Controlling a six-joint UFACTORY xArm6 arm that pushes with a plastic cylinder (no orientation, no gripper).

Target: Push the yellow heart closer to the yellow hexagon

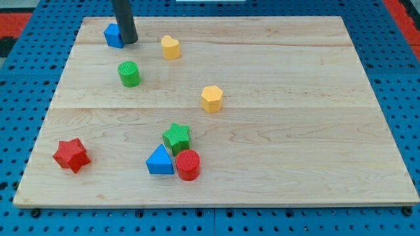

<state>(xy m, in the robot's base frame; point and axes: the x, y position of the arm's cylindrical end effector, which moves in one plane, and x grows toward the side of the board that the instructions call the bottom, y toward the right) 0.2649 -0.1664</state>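
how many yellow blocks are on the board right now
2: the yellow heart near the view's top, right of my tip, and the yellow hexagon near the board's middle. None looks hidden.

my tip [129, 41] sits at the view's top left, touching the right side of a blue block [113, 35]. the yellow heart [170, 47] lies just right of it. the yellow hexagon [212, 98] is lower right of the heart, well apart. a green cylinder [129, 74] stands below my tip on the wooden board [315, 131].
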